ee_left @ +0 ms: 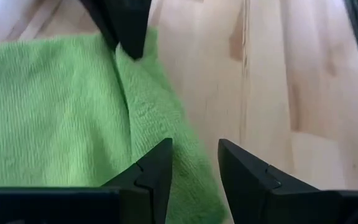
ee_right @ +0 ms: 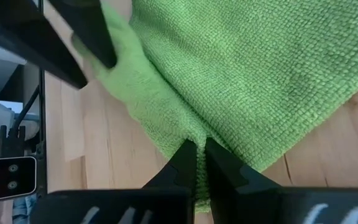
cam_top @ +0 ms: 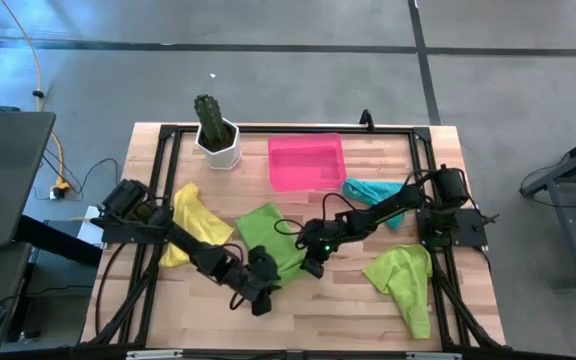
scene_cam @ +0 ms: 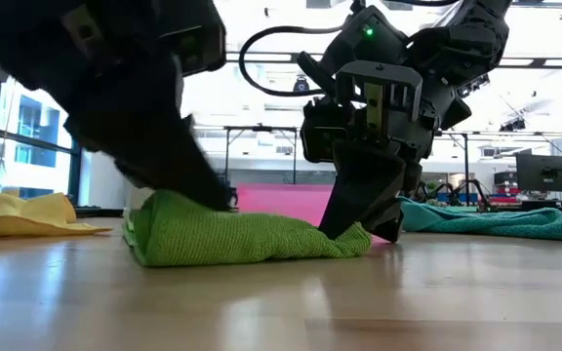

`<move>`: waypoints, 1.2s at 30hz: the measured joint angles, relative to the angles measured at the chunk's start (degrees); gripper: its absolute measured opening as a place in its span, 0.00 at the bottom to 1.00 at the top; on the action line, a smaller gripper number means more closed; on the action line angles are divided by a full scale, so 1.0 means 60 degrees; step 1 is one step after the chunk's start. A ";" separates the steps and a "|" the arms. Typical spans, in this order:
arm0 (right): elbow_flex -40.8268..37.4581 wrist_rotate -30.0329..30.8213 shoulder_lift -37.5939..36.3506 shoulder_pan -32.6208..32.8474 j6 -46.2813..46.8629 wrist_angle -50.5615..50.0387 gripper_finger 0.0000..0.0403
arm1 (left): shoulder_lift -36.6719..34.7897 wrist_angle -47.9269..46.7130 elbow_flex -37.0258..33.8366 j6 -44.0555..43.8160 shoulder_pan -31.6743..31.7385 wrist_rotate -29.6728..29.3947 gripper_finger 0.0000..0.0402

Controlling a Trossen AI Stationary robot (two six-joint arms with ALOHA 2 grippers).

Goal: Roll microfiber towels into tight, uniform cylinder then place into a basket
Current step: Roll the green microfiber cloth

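High view: we count four soft microfiber towels on the wooden table (cam_top: 368,310). The yellow towel (cam_top: 190,215) lies at the left, the small teal towel (cam_top: 373,190) just right of the basket, one lime green towel (cam_top: 408,280) loose at the near right, and a second lime green towel, the centre towel (cam_top: 271,240), lies mid-table with both arms on it. The shallow pink plastic basket (cam_top: 308,160) at the far side holds nothing we can see. A white pot with a green cactus (cam_top: 216,135) stands left of it.

Low view: the centre towel (scene_cam: 232,234) shows as a low folded pad, not a cylinder. The right gripper (scene_cam: 359,219) presses down at its right end.

Left wrist view: the left gripper (ee_left: 194,165) hovers with fingers apart over the towel's folded edge, grasping nothing.

Right wrist view: the right gripper's fingers (ee_right: 185,163) are clenched on the towel's edge.

Our judgement: rolling of the first towel is barely begun; no towel is finished, none is in the basket, and three lie untouched.
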 joint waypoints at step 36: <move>-0.0022 -0.0158 -0.1893 0.1225 -0.9407 -0.0484 0.29 | 0.0664 -0.0389 0.0029 -0.0544 -0.0667 0.0730 0.30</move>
